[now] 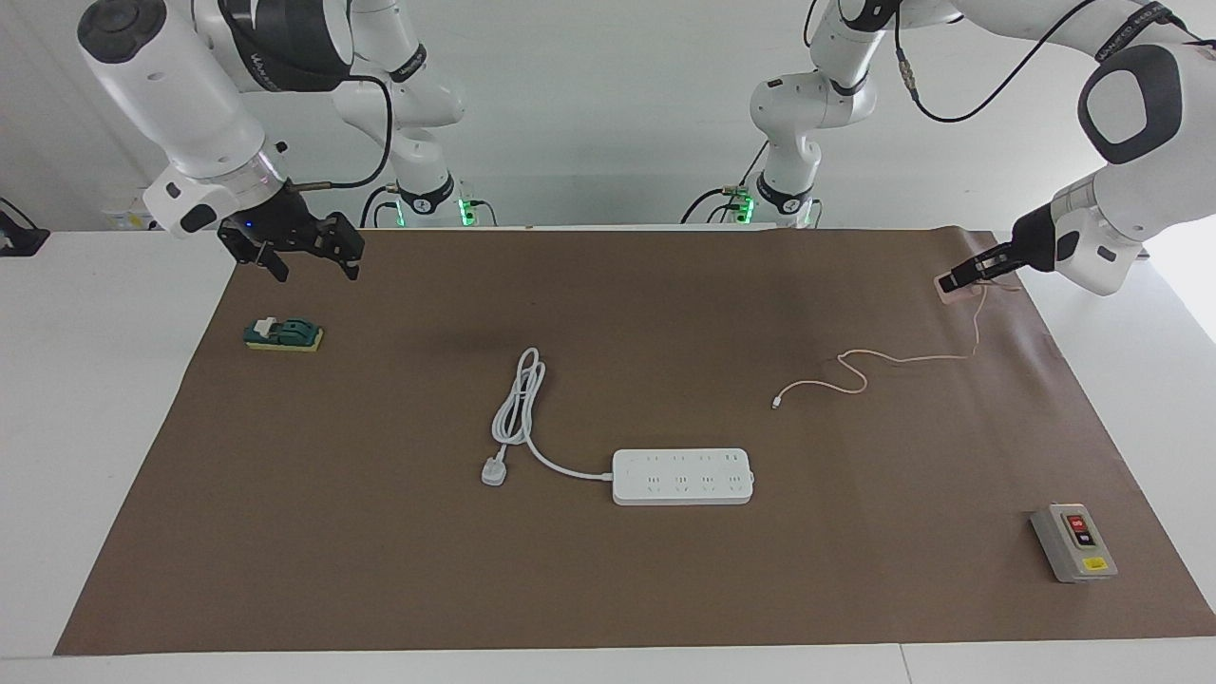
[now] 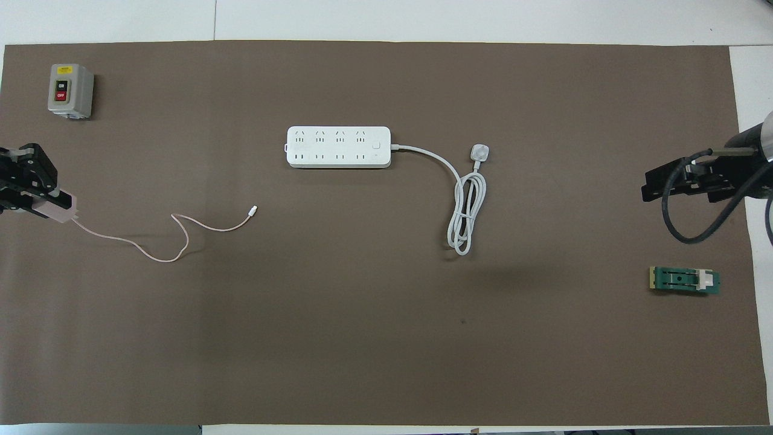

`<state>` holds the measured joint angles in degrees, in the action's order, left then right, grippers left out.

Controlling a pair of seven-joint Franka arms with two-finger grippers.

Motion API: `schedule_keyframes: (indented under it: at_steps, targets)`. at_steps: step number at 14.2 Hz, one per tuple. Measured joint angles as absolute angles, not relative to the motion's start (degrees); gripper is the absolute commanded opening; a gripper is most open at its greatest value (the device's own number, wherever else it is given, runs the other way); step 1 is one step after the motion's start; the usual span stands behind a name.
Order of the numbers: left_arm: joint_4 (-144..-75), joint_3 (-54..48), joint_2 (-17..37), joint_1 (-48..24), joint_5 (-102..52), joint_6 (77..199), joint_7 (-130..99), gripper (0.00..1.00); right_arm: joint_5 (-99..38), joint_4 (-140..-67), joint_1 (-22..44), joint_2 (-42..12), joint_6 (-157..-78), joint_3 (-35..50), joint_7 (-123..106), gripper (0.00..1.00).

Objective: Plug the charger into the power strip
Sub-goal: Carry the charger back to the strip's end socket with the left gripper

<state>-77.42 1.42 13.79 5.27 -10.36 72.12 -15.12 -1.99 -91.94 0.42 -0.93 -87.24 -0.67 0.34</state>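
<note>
The pale pink charger (image 1: 953, 283) is in my left gripper (image 1: 961, 277), which is shut on it and holds it high above the mat at the left arm's end; it also shows in the overhead view (image 2: 57, 209). Its thin pink cable (image 1: 860, 370) hangs down and trails over the mat toward the middle. The white power strip (image 1: 682, 476) lies flat mid-table, sockets up, and shows in the overhead view (image 2: 338, 147). My right gripper (image 1: 313, 269) is open and empty in the air at the right arm's end.
The strip's thick white cord is coiled beside it and ends in a white three-pin plug (image 1: 493, 470). A grey box with red and black buttons (image 1: 1073, 541) stands at the left arm's end. A green and yellow block (image 1: 283, 334) lies below my right gripper.
</note>
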Motion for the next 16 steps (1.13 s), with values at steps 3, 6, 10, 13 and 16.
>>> schedule_keyframes:
  at_steps: [3, 6, 10, 13, 16]
  targets:
    - [-77.14, 0.94, 13.89, 2.31, -10.36, 76.18, -33.66, 0.00, -0.29, -89.75, 0.42, -0.68, -85.53, -0.37, -3.89, 1.00]
    - [-77.17, 0.64, 15.36, -4.44, -10.32, 82.21, -54.37, 0.00, -0.27, -86.97, 0.39, -0.62, -83.27, -0.47, -5.05, 1.00]
    - [-77.23, 0.59, 19.07, -10.09, -9.95, 90.34, -76.89, 0.00, 0.95, -85.72, 0.40, -0.60, -80.13, -0.44, -5.09, 1.00]
    - [-78.03, 0.55, 22.00, -13.49, -7.96, 94.61, -86.97, 0.00, 2.43, -86.17, 0.41, -0.68, -79.88, -0.41, -5.10, 1.00]
    - [-79.87, 0.53, 23.94, -16.94, -5.16, 99.43, -95.55, 0.00, 2.58, -86.70, 0.29, -0.75, -79.89, -0.64, -5.10, 1.00]
